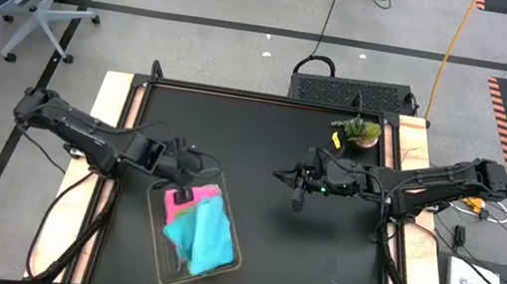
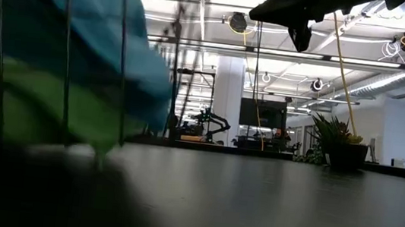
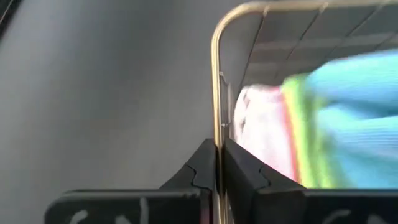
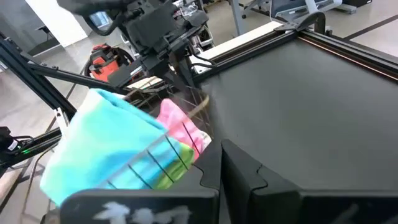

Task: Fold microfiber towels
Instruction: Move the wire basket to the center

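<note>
left hand [image 3: 219, 168]: pinched shut on the rim of the rectangular wire mesh basket [image 3: 217, 93], bench left.
right hand [image 1: 298, 195]: closed, empty, hovering mid-bench.
towels: soft microfiber cloths piled in the basket, light blue one [image 1: 207, 238] on top, pink one [image 1: 186, 203] at the far end.
handling: light, limp, slightly grippy; likely best pinched at a free corner or edge.

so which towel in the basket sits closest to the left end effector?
The pink towel. It lies at the basket's end where the left end effector has shut on the wire rim; the lime green and light blue ones lie farther along.
</note>
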